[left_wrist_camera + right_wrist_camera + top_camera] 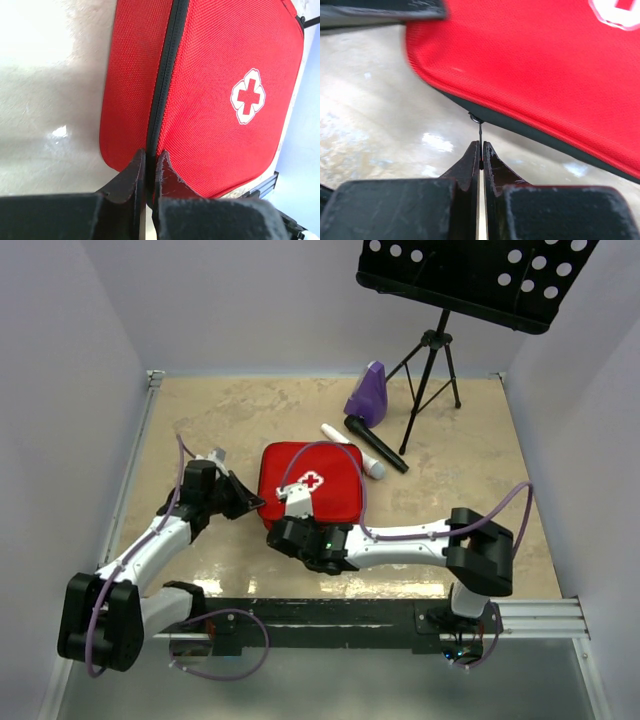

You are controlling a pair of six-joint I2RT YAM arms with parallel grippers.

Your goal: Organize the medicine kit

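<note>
The red medicine kit (318, 472) lies closed on the table, white cross (248, 96) facing up. My left gripper (257, 502) is at the kit's left near corner. In the left wrist view this gripper (149, 156) is shut on the black zip band (163, 75) that runs round the kit's (220, 60) side. My right gripper (279, 531) sits at the near edge. In the right wrist view it (481, 146) is shut on the thin metal zip pull (480, 131) that hangs from the kit's (545, 60) black seam.
Behind the kit lie a black microphone (377, 443) and a white tube (353, 450). A purple metronome (367, 394) stands at the back beside a music stand's tripod (430, 380). White walls close in the table on three sides.
</note>
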